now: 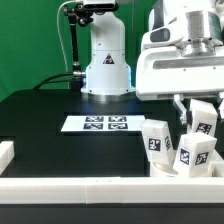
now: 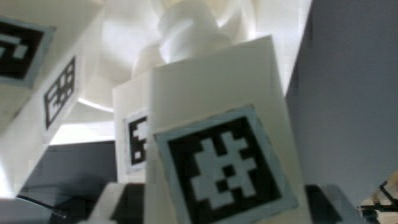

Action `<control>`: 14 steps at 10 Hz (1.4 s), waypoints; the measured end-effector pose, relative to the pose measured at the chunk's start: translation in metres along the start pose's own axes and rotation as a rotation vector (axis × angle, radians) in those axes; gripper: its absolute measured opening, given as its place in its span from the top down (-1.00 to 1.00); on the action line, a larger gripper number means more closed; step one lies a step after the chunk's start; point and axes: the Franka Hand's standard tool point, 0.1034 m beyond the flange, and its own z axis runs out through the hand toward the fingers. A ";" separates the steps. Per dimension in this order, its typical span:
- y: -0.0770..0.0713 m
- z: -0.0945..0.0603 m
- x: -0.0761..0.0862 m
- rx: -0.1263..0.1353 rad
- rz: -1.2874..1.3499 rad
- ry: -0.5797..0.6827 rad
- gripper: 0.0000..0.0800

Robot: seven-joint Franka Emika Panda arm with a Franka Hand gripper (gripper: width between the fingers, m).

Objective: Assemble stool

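Leg (image 2: 210,120) btwn gripper (image 2: 214,205) jaws; gripped.

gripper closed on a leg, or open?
Shut on a leg: the gripper fingers flank it in the exterior view; wrist view agrees.

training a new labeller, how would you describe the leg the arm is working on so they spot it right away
Start at the white border rail along the front of the black table and follow it to the exterior view's right, where blocky white legs stand clustered. The leg you want is the rearmost one. It alone sits between the fingers of the end effector; the other legs stand free in front.
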 end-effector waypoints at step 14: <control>-0.007 0.004 -0.011 0.003 -0.027 -0.015 0.19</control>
